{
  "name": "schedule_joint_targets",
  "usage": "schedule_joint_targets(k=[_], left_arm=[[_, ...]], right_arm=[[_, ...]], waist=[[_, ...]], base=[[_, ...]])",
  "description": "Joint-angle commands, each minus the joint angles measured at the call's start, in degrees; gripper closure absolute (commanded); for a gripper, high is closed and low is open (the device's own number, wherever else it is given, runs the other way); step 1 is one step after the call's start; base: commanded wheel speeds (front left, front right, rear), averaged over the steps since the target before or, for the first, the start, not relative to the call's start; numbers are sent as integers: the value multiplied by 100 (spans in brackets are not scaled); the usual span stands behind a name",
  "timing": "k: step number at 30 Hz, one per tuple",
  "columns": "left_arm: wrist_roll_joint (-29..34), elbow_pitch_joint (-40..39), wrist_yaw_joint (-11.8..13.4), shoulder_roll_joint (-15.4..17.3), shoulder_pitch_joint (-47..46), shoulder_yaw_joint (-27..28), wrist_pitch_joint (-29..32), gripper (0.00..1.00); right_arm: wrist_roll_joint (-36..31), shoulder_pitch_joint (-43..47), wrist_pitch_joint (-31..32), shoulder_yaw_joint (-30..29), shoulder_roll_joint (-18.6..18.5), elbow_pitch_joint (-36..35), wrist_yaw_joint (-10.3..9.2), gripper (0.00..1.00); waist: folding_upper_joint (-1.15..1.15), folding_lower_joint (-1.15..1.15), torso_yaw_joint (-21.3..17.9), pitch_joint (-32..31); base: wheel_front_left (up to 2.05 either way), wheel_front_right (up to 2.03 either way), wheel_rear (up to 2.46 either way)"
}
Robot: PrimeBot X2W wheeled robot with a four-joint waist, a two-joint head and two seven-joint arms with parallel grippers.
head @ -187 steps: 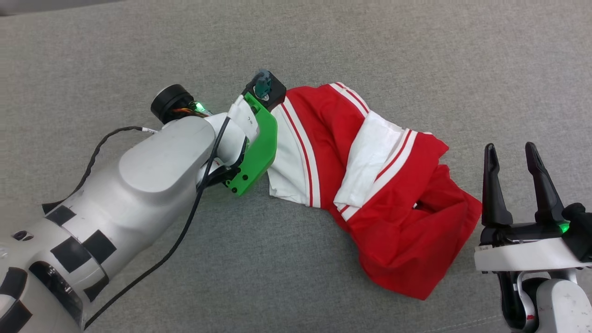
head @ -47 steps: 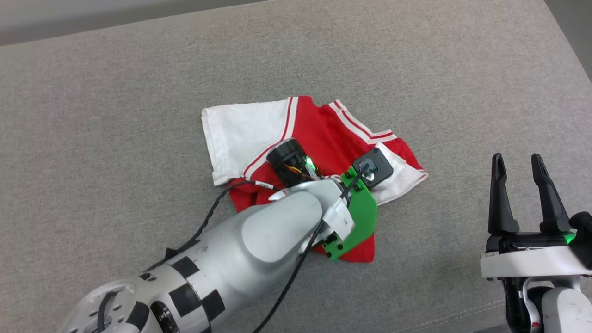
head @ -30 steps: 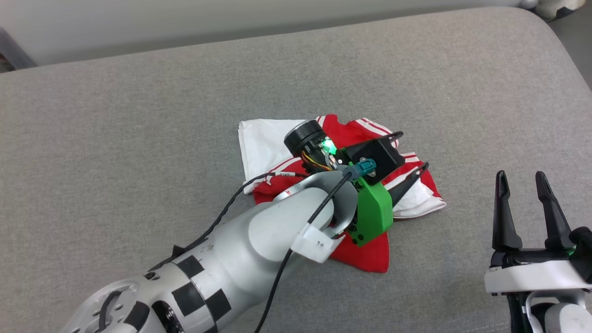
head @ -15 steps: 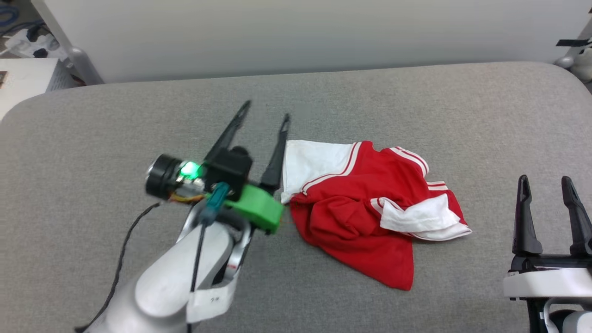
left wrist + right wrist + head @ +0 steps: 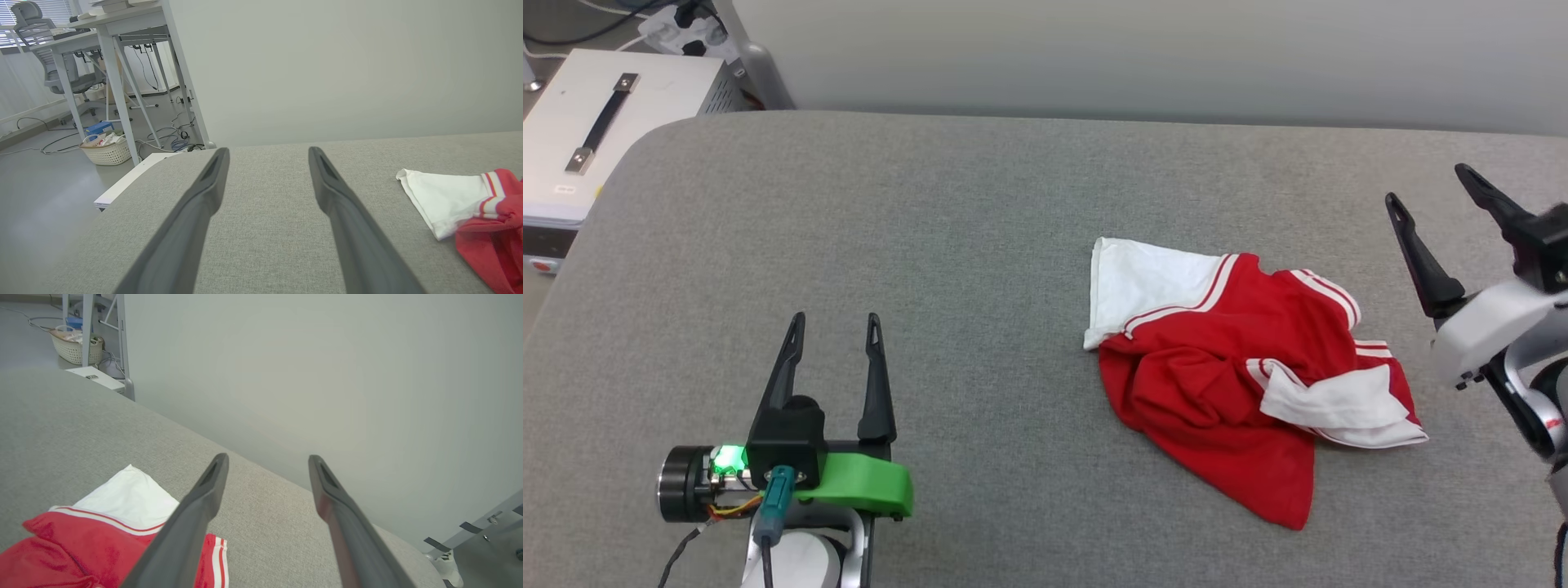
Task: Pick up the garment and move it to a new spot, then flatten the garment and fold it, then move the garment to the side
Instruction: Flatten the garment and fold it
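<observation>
Garment lies crumpled on the grey fabric surface, right of centre. Red body is bunched, one white sleeve lies flat at the far-left end of the heap, the other is folded over on the near right. Left hand at lower left: fingers spread wide, empty, well apart from the cloth. Right hand at the right edge, tilted: also wide open, holding nothing, near the shirt but not touching. White box with a black handle sits past the far left corner.
</observation>
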Motion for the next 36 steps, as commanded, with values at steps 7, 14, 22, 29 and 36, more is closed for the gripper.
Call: schedule_joint_targets(k=[7,14,22,29,36], left_arm=[[431,-61,-382,-465,68,365,-32,0],[715,-99,-673,-851,-26,657,-32,0],[940,-102,-930,-1184,-196,892,-32,0],[1054,-31,-1071,-1327,-213,1043,-32,0],[1152,35,-1150,-1366,-70,1227,-32,0]], right_arm=[[1660,-896,2611,1585,-1246,200,-4,0],[2704,-1420,4108,2422,-1900,216,-4,0],[2862,-1510,4317,3265,-1827,873,-4,0],[3053,-1512,3895,3742,-1663,1407,-4,65],[3090,-1787,2683,3784,-1618,1449,-4,100]], waist=[[0,0,445,488],[0,0,653,873],[0,0,838,1213],[0,0,845,1241],[0,0,650,899]], base=[[0,0,0],[0,0,0],[0,0,0],[0,0,0],[0,0,0]])
